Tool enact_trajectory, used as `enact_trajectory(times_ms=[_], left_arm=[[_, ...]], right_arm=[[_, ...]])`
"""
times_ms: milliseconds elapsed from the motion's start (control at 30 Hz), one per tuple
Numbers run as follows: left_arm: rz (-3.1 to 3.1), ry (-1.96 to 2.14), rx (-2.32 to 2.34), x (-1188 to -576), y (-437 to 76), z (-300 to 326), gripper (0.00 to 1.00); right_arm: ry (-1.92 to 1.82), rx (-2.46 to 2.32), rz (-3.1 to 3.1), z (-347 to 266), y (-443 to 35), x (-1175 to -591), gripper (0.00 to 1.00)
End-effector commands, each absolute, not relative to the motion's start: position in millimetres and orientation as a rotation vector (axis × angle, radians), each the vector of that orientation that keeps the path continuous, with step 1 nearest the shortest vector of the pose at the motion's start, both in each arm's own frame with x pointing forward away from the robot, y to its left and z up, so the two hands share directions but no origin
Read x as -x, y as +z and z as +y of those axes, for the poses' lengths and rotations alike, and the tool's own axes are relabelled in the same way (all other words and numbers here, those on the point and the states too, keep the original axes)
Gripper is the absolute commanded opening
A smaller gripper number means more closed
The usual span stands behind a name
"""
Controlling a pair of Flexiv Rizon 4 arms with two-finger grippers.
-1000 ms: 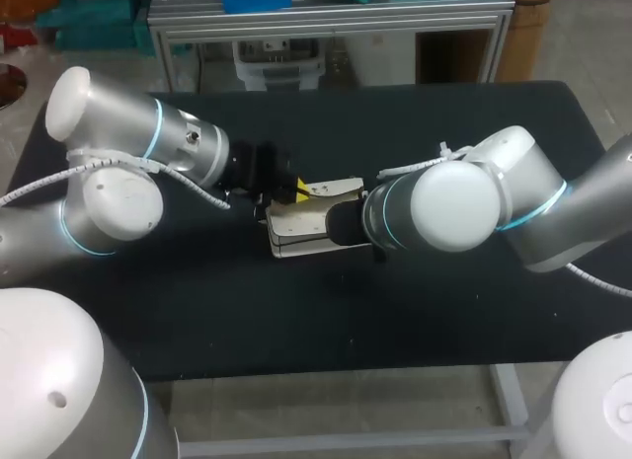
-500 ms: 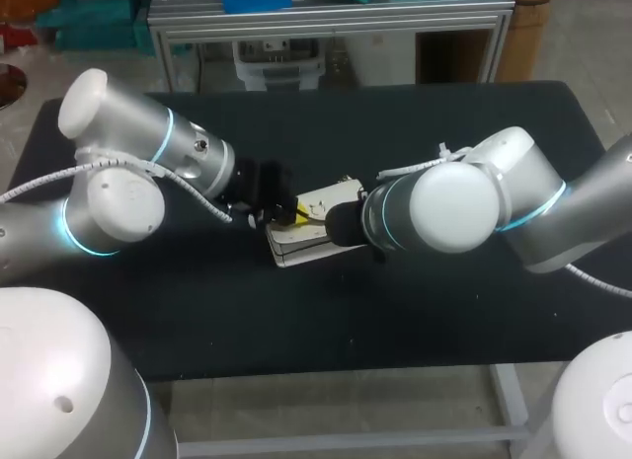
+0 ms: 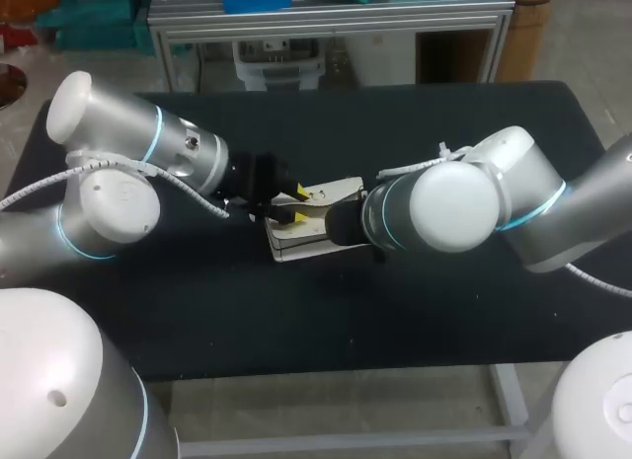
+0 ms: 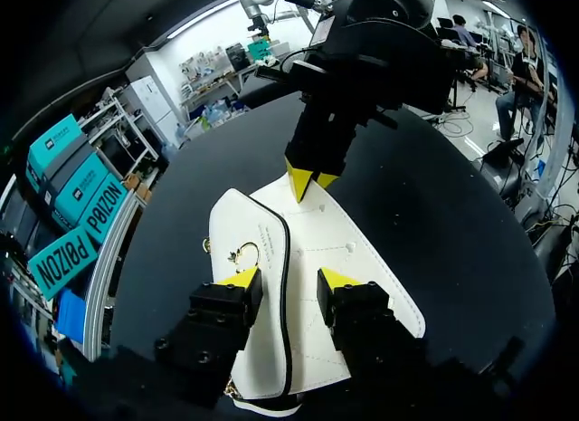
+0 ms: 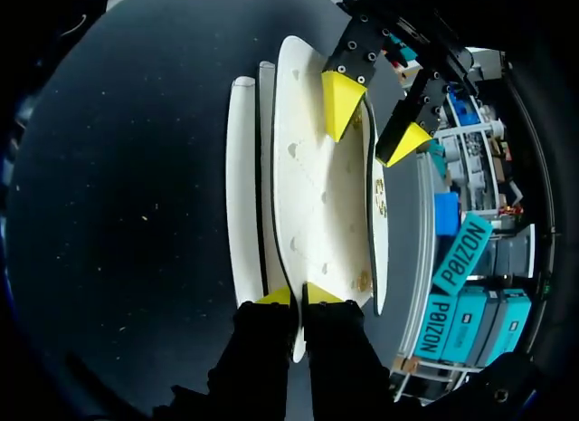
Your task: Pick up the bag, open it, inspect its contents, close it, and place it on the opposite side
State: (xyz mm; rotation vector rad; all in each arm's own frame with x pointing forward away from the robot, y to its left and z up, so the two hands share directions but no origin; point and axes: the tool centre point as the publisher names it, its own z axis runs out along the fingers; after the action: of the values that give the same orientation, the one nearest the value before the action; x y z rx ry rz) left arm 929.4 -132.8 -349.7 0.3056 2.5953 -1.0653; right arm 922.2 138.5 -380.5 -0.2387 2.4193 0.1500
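From above, the right arm (image 3: 449, 207) hides one end of the bag (image 3: 296, 240); its inside cannot be seen from anywhere.

Clad in smooth silver-grey shells, with round white caps and thin cyan rings at the joints of left arm (image 3: 109, 118) and right arm (image 3: 449, 207). Wrapped in white coiled cable behind each wrist. Ends in black blocky fingers dotted with small screw holes, tipped with bright yellow wedges on left gripper (image 4: 288, 278) and right gripper (image 5: 297, 295).
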Motion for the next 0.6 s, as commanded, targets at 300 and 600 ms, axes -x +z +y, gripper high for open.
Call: enact_trajectory(times_ms=[300,600], left_arm=[[2.541,-1.146,-0.333,-934.2,-329.0,-129.6,0.40],[2.523,-1.042,-0.315,-950.8,-340.4,-137.0,0.32]], right_arm=[[0.169,0.225,2.304,137.5,-385.3,-921.7,0.00],[0.169,0.225,2.304,137.5,-385.3,-921.7,0.00]])
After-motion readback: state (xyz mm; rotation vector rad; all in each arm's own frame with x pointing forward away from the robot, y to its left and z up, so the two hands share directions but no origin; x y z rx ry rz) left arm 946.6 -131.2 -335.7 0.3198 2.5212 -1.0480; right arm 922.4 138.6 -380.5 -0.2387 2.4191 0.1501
